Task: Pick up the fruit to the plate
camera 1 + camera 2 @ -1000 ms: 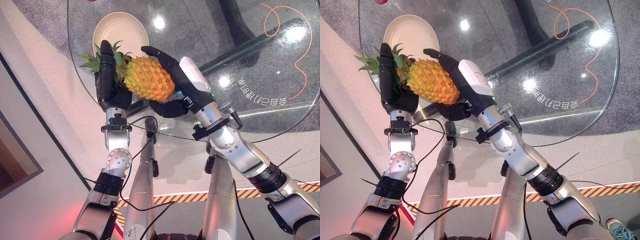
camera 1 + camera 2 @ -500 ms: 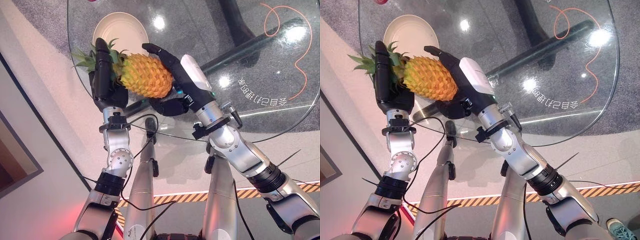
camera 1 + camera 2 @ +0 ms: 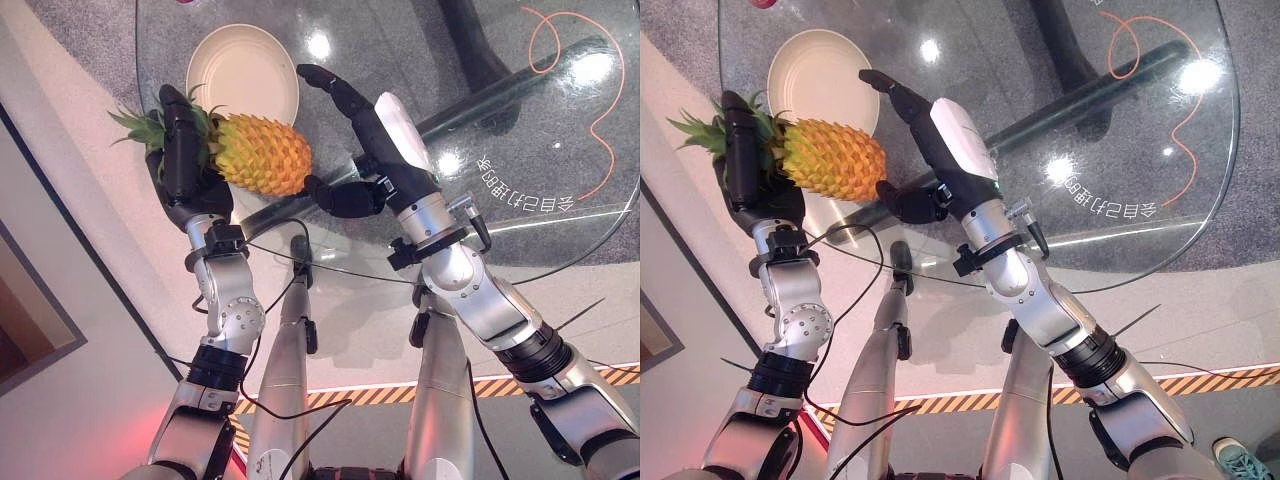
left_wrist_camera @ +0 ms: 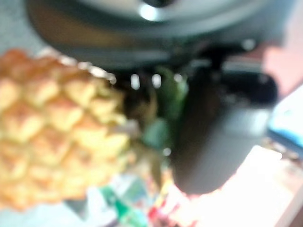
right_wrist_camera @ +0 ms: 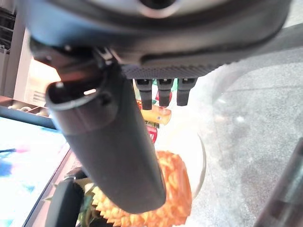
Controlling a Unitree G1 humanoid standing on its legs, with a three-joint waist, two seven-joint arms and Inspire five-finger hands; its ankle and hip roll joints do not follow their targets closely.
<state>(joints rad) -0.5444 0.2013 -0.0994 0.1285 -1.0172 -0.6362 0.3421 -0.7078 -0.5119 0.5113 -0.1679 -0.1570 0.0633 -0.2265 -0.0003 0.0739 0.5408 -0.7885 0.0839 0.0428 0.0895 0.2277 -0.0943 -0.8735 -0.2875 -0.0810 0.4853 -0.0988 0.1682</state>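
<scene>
An orange-yellow pineapple (image 3: 262,155) with a green crown hangs in the air over the near left rim of the round glass table (image 3: 520,150). My left hand (image 3: 182,170) is shut round its crown end and carries it alone; in the left wrist view the pineapple (image 4: 52,127) lies beside a dark finger (image 4: 208,142). My right hand (image 3: 388,135) is open with straight fingers, just right of the fruit with its thumb tip still at the fruit's end. A cream plate (image 3: 240,60) sits empty on the glass just beyond the pineapple.
The table's dark base (image 3: 480,50) shows through the glass. An orange line (image 3: 603,110) loops on the glass top at the far right side. A small red thing (image 3: 760,3) lies at the table's far edge. Black-and-yellow tape (image 3: 520,385) marks the floor nearby.
My right hand has let go of the pineapple and drawn back to the right, fingers spread. My left hand has swung the fruit to the left, near the table's edge.
</scene>
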